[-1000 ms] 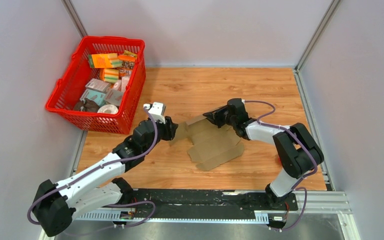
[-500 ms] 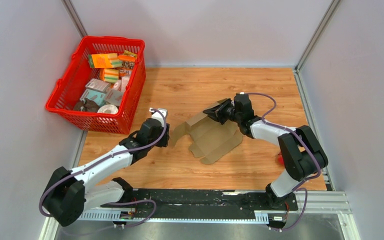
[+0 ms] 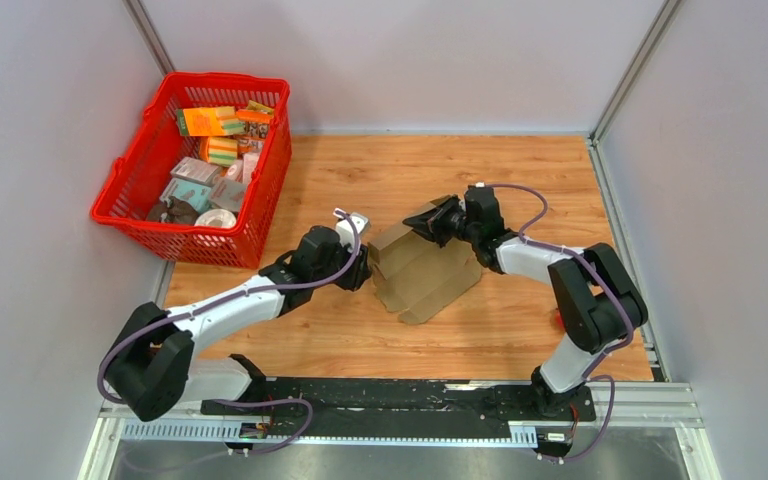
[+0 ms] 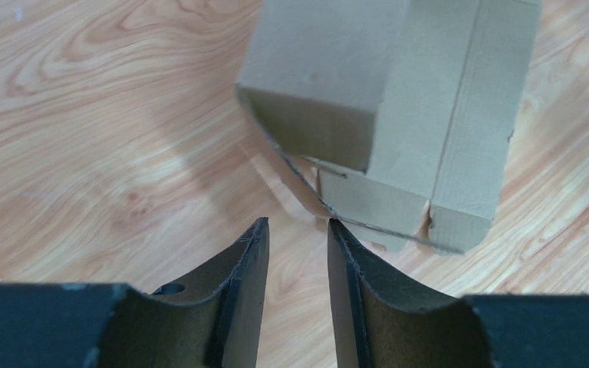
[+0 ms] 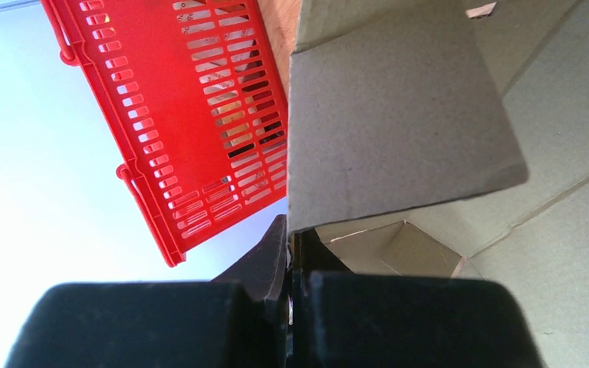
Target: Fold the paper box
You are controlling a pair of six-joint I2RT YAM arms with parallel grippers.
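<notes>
The brown paper box [image 3: 427, 272] lies partly folded on the wooden table, its far-left panels raised. My right gripper [image 3: 430, 222] is shut on the raised far flap [image 5: 383, 115] and holds it up. My left gripper [image 3: 363, 267] is at the box's left edge, slightly open and empty. In the left wrist view its fingertips [image 4: 297, 230] sit just short of the box's folded corner [image 4: 383, 115], with bare wood between them.
A red basket [image 3: 125, 180] with several small packages stands at the far left, also in the right wrist view [image 5: 176, 115]. Grey walls enclose the table. A metal rail [image 3: 410, 400] runs along the near edge.
My left gripper has moved right, up to the box's left edge. The box's left panels have been pushed up and inward. My right gripper has kept its hold on the flap.
</notes>
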